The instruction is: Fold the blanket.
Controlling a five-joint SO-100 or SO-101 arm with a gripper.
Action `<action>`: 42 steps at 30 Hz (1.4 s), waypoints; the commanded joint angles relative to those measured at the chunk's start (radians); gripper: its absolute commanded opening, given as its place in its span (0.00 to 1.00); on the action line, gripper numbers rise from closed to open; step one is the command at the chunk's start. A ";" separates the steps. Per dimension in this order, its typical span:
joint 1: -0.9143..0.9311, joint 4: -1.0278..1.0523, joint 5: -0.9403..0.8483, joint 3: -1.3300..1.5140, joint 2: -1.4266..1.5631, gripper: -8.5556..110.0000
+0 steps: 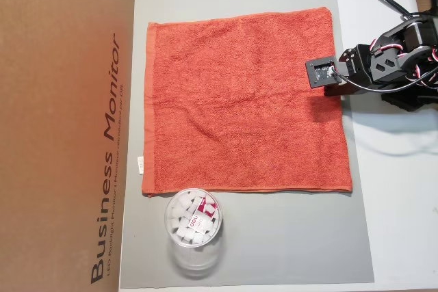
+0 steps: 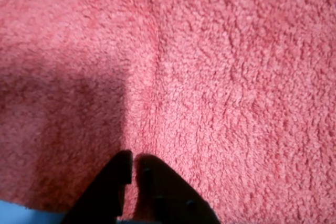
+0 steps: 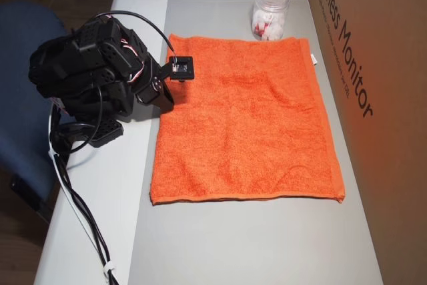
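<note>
Although it lies spread flat in a single layer, the blanket (image 1: 239,100) is soft terry cloth and, by my judgement, light, limp and grippy: it will sag and drape from any one held point, and the rest should drag across the grey mat (image 1: 274,237) under it. A hemmed edge or corner looks like the best place to take hold, since the hem is the firmest part. The nearest is the edge beside the robot arm (image 3: 87,78), where the gripper (image 2: 131,163) is poised low over the cloth just inside that edge.

The cardboard box (image 1: 61,128) stands along the blanket's opposite edge, so the cloth has little room to slide that way. The clear cup (image 1: 194,227), holding white pieces, sits just beside the blanket's corner that bears the small white tag (image 1: 140,163), close enough to be nudged by dragged cloth.

In the wrist view the two dark fingertips stand almost together with only a thin slit between them, and nothing is plainly pinched. Whether they touch the pile I cannot tell. Both overhead views hide the fingertips beneath the wrist camera housing, and the wrist view shows a pale sliver of the table beyond the cloth at bottom left.
</note>
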 commanded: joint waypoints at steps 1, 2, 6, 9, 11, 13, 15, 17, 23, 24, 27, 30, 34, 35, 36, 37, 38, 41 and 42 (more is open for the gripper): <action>-0.006 -0.003 0.003 -0.029 0.008 0.07; -0.006 -0.003 0.000 -0.046 0.008 0.07; 0.000 -0.003 0.005 -0.104 0.005 0.07; 0.006 -0.003 0.006 -0.137 -0.006 0.07; 0.008 -0.003 0.008 -0.167 -0.048 0.07; 0.008 -0.003 0.009 -0.206 -0.106 0.07; 0.008 -0.003 0.009 -0.250 -0.166 0.07; 0.008 -0.003 0.009 -0.305 -0.225 0.07; -0.005 -0.003 0.011 -0.443 -0.336 0.07; -0.005 -0.003 0.011 -0.460 -0.350 0.07; -0.008 -0.003 0.011 -0.512 -0.390 0.07; -0.008 0.000 0.011 -0.561 -0.430 0.07; -0.009 -0.002 0.011 -0.627 -0.482 0.07; -0.009 -0.002 0.011 -0.644 -0.494 0.07; -0.009 -0.002 0.011 -0.660 -0.508 0.07; -0.009 0.000 0.011 -0.675 -0.520 0.07; -0.011 0.002 0.011 -0.689 -0.532 0.07; -0.011 0.008 0.011 -0.730 -0.571 0.07; -0.011 0.009 0.011 -0.741 -0.581 0.07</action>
